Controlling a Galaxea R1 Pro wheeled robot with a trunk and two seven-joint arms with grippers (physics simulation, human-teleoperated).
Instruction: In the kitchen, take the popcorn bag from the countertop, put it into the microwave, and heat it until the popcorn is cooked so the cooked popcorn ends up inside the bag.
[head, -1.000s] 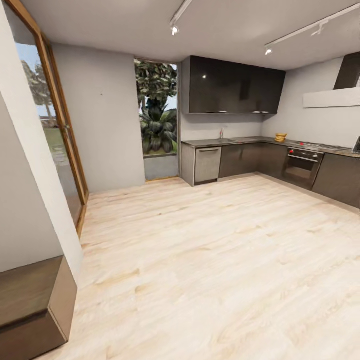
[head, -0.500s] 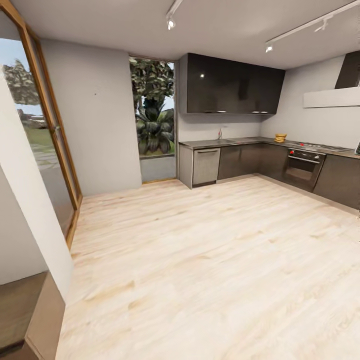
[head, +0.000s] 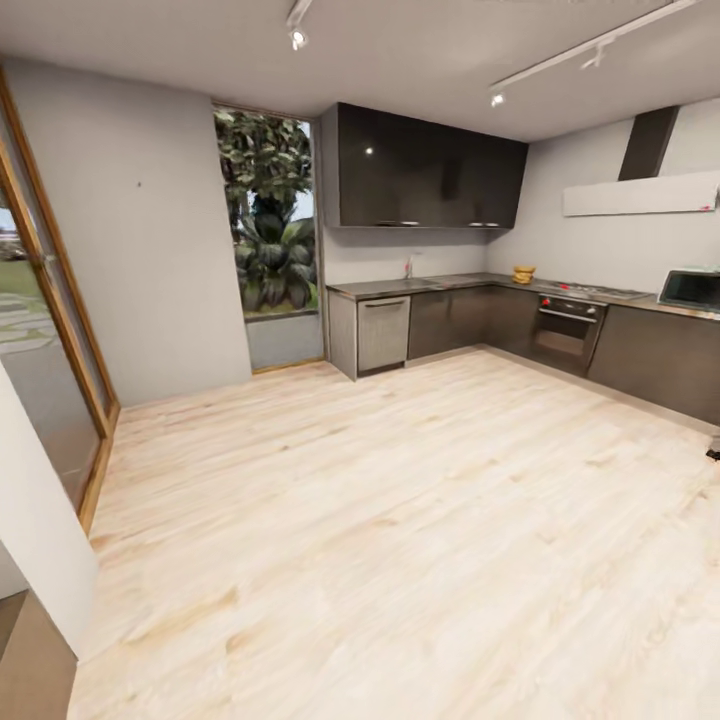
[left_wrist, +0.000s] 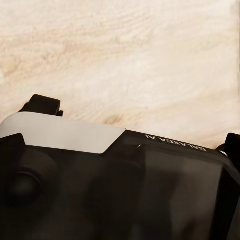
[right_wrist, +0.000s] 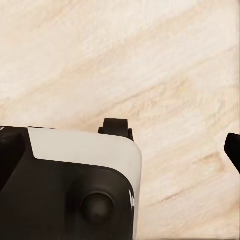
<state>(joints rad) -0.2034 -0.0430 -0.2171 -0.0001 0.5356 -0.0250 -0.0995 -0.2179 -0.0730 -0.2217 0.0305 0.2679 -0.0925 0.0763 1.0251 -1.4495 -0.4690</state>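
Looking across the kitchen (head: 470, 300) from the head view, the countertop (head: 440, 283) makes an L: one run goes along the back wall under the dark upper cabinets (head: 425, 170), the other goes along the right wall. The popcorn bag (head: 523, 274) sits on the countertop near the corner, squat and round, so no long axis can be told at this size. The microwave (head: 690, 289) stands on the right run, with its dark window facing the room. Between them are the gas hob (head: 595, 291) and the built-in oven (head: 565, 335).

A wide light wood floor (head: 400, 520) lies before the cabinets. Both wrist views look down on this floor. Fingers of the left gripper (left_wrist: 137, 122) and of the right gripper (right_wrist: 175, 137) stand apart with bare floor between, holding nothing, well apart from bag and microwave.
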